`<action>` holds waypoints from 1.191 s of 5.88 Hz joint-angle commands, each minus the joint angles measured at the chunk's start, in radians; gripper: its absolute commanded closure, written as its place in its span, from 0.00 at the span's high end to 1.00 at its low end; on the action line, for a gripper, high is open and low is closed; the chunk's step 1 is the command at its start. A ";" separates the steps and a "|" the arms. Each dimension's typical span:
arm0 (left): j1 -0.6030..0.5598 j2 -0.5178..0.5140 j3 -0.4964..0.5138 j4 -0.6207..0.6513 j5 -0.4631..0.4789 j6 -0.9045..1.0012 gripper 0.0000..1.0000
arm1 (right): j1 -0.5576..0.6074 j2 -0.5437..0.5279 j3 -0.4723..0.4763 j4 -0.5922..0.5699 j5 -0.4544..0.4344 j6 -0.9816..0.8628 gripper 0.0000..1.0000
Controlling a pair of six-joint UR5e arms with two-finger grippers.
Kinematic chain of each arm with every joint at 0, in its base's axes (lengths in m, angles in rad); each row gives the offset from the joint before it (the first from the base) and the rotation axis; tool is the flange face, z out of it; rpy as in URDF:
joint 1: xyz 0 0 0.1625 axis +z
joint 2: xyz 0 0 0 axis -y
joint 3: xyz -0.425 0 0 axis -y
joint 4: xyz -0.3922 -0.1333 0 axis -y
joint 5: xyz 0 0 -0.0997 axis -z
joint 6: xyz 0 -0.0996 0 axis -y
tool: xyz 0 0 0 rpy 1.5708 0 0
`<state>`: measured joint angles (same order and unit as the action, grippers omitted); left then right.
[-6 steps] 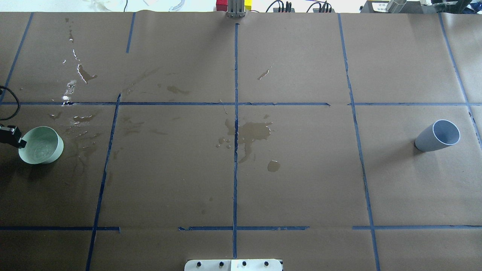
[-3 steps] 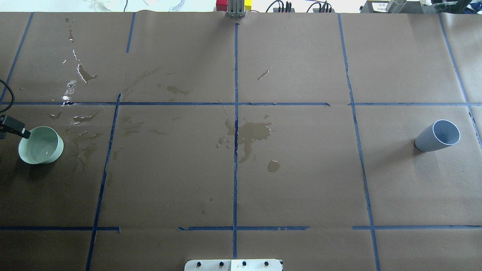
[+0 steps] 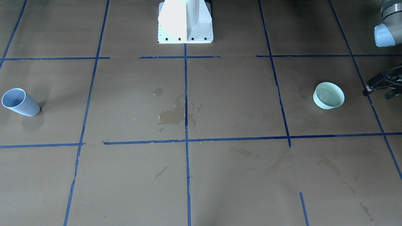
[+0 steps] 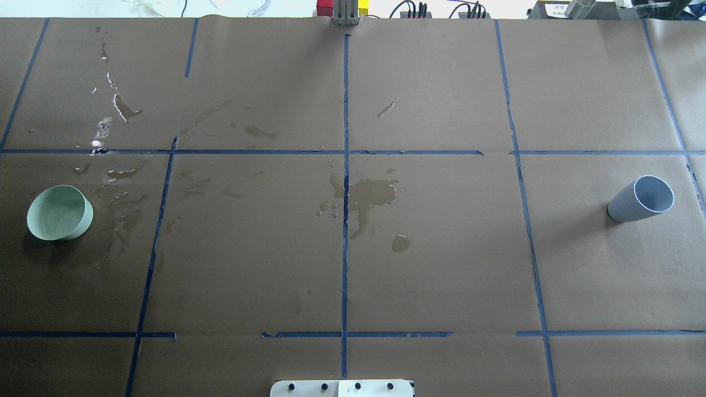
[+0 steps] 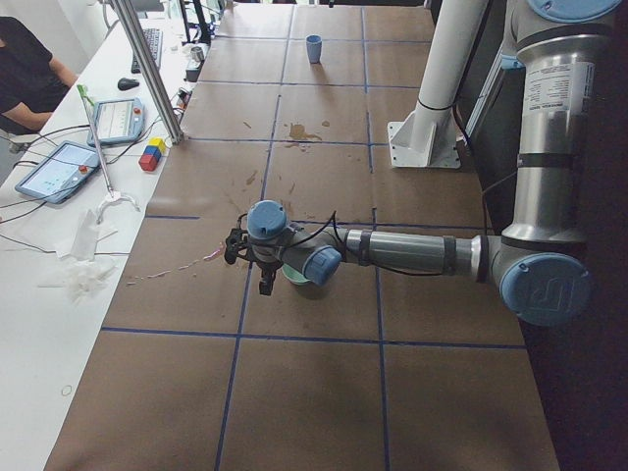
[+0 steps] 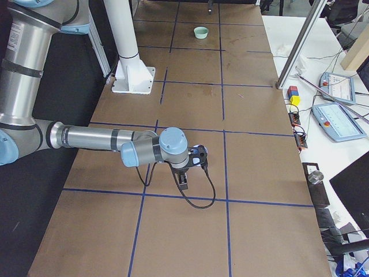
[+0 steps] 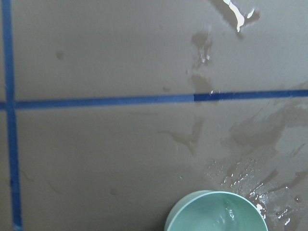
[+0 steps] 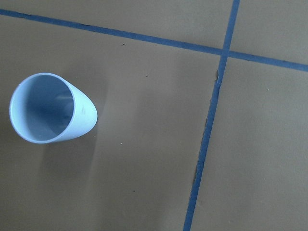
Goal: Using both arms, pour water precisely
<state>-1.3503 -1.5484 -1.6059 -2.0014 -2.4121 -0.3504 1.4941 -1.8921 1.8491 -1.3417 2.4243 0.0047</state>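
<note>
A pale green bowl (image 4: 58,212) stands upright at the table's left end with water (image 3: 326,95) shimmering inside; the left wrist view shows its rim (image 7: 216,214) at the bottom edge. My left gripper (image 3: 377,93) hovers just outside the bowl, apart from it, open and empty, and is out of the overhead view. A grey-blue cup (image 4: 642,198) stands at the far right and looks empty (image 8: 50,108). My right gripper (image 6: 184,182) shows only in the exterior right view, a short way from the cup; it is open.
Spilled puddles (image 4: 369,196) darken the brown paper at the centre, with more wet patches (image 4: 118,182) beside the bowl. The white pedestal (image 3: 185,22) stands at mid-table on the robot's side. A person (image 5: 25,69), tablets and coloured blocks (image 5: 152,155) are at the side bench.
My left gripper was at the bowl's left rim, then drew back leftward and left the overhead view. The bowl stayed in place and its water has calmed.
</note>
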 commanded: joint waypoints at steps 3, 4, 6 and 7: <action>-0.227 -0.022 -0.096 0.509 0.014 0.422 1.00 | -0.008 0.013 0.028 -0.142 -0.001 -0.015 1.00; -0.248 -0.019 -0.133 0.553 0.024 0.456 1.00 | -0.003 0.010 0.030 -0.137 -0.004 -0.015 1.00; -0.253 0.030 -0.146 0.570 0.028 0.586 1.00 | -0.003 0.021 0.027 -0.133 -0.059 -0.017 1.00; -0.280 0.028 -0.128 0.599 0.031 0.587 1.00 | -0.003 0.018 0.050 -0.136 -0.048 -0.015 1.00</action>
<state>-1.6104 -1.5232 -1.7418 -1.4254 -2.3835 0.2243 1.4912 -1.8734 1.8843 -1.4757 2.3760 -0.0117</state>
